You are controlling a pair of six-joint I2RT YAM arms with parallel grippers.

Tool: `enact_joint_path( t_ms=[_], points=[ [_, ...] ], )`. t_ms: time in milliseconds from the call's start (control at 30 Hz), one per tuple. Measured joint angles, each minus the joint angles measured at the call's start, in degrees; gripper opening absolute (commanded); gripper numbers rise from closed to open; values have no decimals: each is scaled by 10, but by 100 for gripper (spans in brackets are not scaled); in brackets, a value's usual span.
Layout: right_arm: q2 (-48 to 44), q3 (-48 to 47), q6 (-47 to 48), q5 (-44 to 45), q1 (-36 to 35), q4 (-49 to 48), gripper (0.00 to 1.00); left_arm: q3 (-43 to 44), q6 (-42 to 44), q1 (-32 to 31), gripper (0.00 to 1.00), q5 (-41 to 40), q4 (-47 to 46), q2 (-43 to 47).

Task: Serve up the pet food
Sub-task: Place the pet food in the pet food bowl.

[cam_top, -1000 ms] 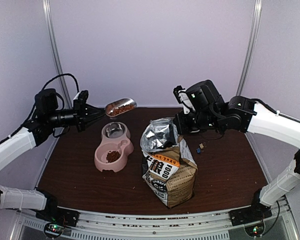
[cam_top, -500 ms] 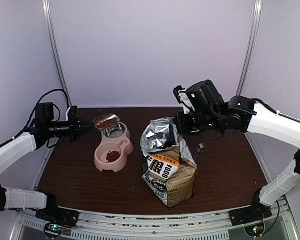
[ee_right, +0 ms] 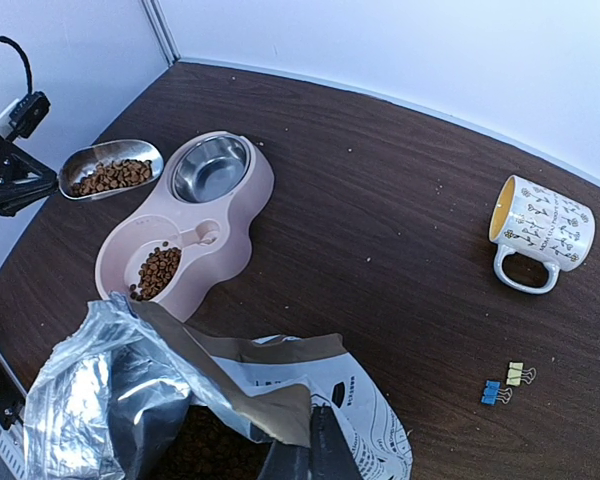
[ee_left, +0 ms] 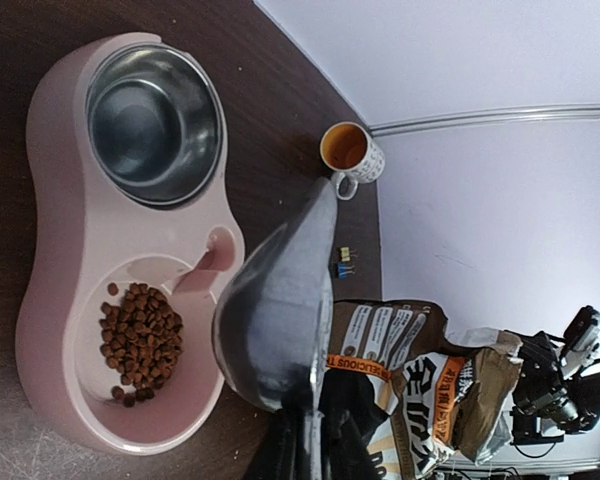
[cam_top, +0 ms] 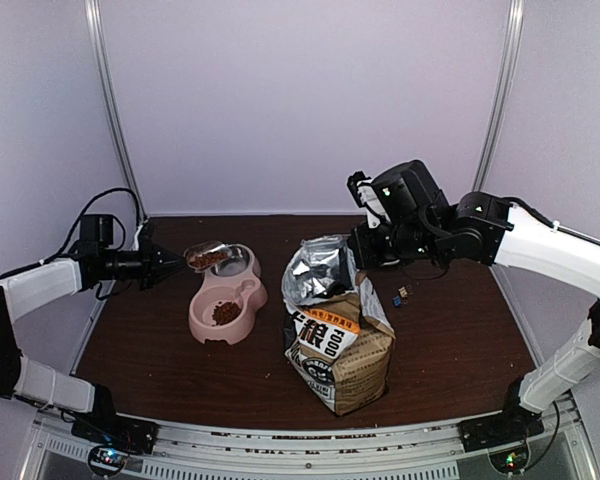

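Across the dark wood table (cam_top: 460, 340), the biggest thing is the kraft bag (cam_top: 342, 345), standing open with its foil lining showing. Its front reads "FOOD" beside a large Chinese character, and the left wrist view catches "LICIOUS" on a band lower down. The right gripper (cam_top: 359, 248) is pinched tight on the bag's top edge. Left of the bag lies the pink bowl (cam_top: 202, 322), with a steel cup (cam_top: 230, 262) in its far well. The left gripper (cam_top: 172, 265) is clamped on the handle of the scoop (cam_top: 208, 257), which hangs roughly level just left of the steel cup. Kibble (ee_right: 108, 176) lies in the scoop; more sits in the bowl's near well and inside the bag. Right of the bag lie a white patterned mug (ee_right: 540, 232), on its side, and two clips (ee_right: 507, 384), one blue and one yellow. The mug's print is too small to read.
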State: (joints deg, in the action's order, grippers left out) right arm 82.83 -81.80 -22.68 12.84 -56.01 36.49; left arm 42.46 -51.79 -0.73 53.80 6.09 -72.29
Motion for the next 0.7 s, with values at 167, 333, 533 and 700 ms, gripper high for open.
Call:
enact_joint_path(
  t_ms=[167,333,533,700],
  points=[
    [0,0,0,1,0,1,0,12,47,14,0,-11,36,-37],
    [0,0,0,1,0,1,0,49,90,18,0,-32,68,-76],
    [0,0,0,2,0,2,0,101,132,18,0,-53,99,-122],
    [0,0,0,3,0,2,0,135,160,18,0,-69,123,-158]
  ],
)
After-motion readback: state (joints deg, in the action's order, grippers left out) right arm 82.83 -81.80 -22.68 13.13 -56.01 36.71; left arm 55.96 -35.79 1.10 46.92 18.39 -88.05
